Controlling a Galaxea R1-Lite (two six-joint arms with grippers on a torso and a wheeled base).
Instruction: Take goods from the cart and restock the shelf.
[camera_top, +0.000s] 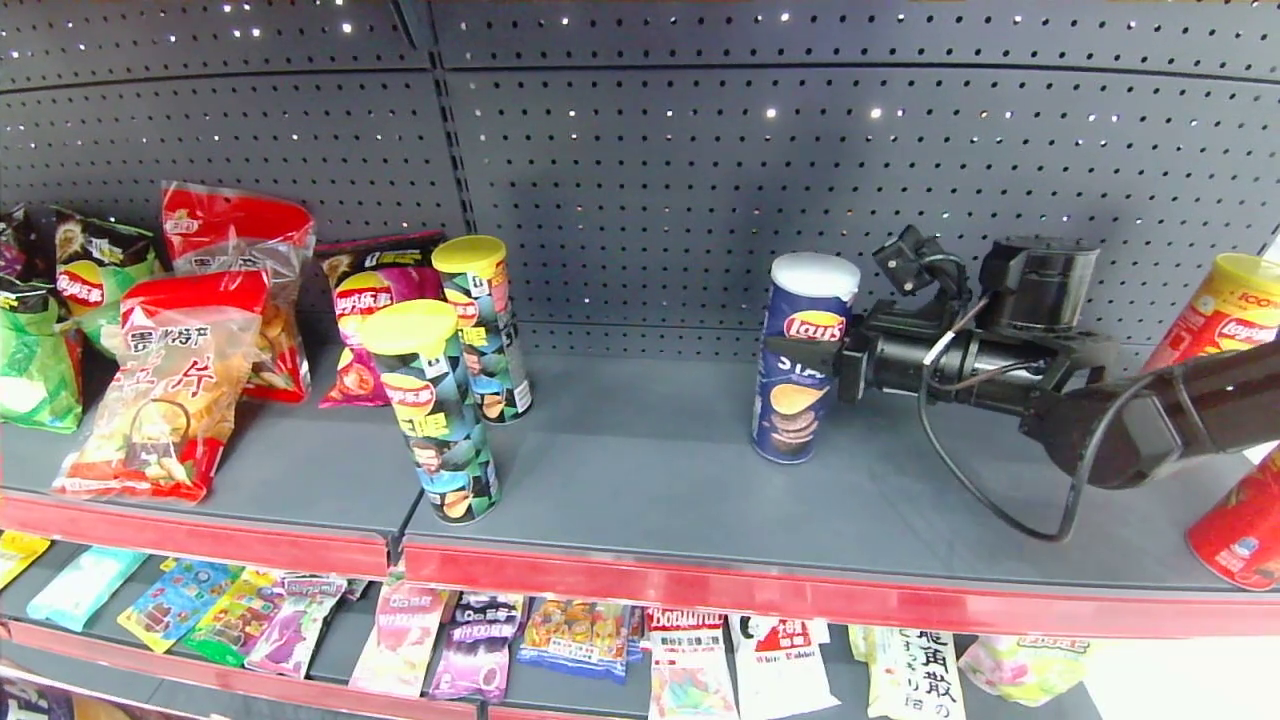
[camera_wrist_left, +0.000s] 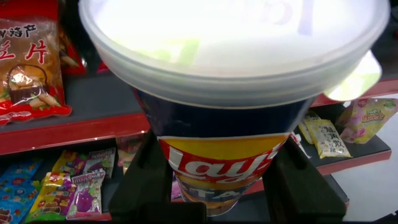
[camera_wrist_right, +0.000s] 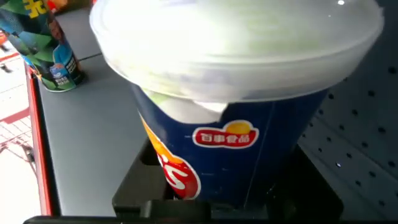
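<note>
Nearest, out in front of the shelf's red front edge: left gripper closed around a second blue can. White lid faces the wrist camera, dark fingers on both sides of the body. This can is not over the shelf yet, and its long axis runs across the gripper's reach.

By the front edge, left of centre: green can, upright, yellow lid. A second green can stands just behind it, and snack bags lie toward the left end.

Mid-depth, right of centre: blue can, upright, long axis vertical. Its base looks down on the shelf, though contact can't be confirmed. Right gripper is clamped on its upper-middle body. The arm comes in from the right end, roughly level and parallel to the front edge. Bare surface lies all around this can, well apart from the green cans.

Right end: two red cans, one near the back and one at the front edge, either side of the arm's line.

Far: pegboard back wall, a clear gap behind the blue can.

Key relation: the can sits at the arm's tip, toward the left end from the wrist. A release would likely need the jaws to open, then a straight pull-back toward the right end between the red cans. Pulling toward the front or back would risk tipping the tall can. The left arm is nearer the bare stretch between the green cans and the blue can, a likely spot for its can.
</note>
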